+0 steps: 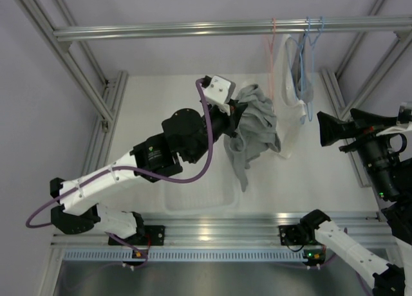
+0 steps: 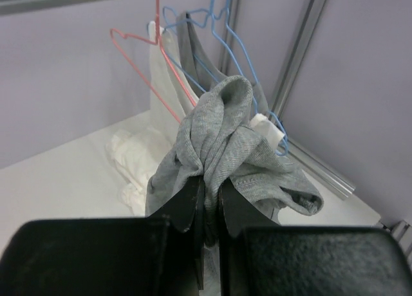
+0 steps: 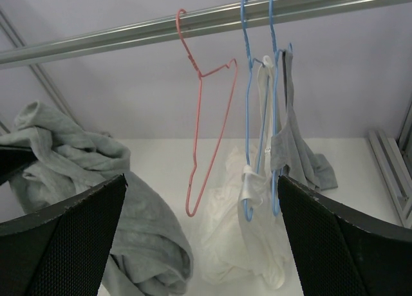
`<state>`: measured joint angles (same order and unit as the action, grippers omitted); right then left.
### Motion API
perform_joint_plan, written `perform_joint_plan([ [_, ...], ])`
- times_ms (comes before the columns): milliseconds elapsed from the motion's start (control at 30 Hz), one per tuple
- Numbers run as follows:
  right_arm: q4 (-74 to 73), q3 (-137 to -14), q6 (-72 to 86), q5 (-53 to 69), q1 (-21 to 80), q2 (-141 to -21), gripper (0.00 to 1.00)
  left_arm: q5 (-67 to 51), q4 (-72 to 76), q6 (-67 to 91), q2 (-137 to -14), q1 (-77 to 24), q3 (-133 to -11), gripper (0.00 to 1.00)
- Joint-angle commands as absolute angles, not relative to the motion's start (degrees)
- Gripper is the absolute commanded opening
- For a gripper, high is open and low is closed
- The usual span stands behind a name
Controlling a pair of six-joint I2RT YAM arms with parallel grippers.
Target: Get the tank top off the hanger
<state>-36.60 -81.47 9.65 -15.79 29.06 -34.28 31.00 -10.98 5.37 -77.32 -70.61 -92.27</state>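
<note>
One crumpled grey tank top (image 2: 219, 132) hangs from the clenched left gripper (image 2: 209, 188); right gripper (image 3: 201, 199) gapes.

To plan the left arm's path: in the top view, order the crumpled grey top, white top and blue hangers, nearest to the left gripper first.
1. Crumpled grey top, held in the left gripper.
2. White top, to its right.
3. Blue hangers, hanging farther right.

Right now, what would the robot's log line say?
left pincer: shut on grey tank top | grey tank top: bunched, off hanger | pink hanger: bare, on rail | right pincer: open, empty
</note>
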Motion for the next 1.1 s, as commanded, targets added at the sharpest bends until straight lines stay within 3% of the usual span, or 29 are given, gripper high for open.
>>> perform_joint_plan([
  [0, -37.2, -82.7, 9.8, -16.3, 28.7, -35.1, 0.99, 33.7, -9.1, 2.3, -74.3, -70.8, -96.6, 0.0],
  [567, -35.0, -80.9, 9.7, -14.9, 28.7, -36.4, 0.99, 51.9, -9.2, -1.3, -63.8, -70.7, -91.1, 0.0],
  [733, -34.0, -80.1, 10.0, -14.1, 28.7, -36.8, 0.99, 55.5, -9.1, 2.4, -60.3, -70.7, -82.0, 0.0],
  [1067, -33.4, -79.5, 9.8, -12.2, 28.7, -38.1, 0.99, 50.3, -14.1, 22.7, -53.4, -70.7, -63.1, 0.0],
])
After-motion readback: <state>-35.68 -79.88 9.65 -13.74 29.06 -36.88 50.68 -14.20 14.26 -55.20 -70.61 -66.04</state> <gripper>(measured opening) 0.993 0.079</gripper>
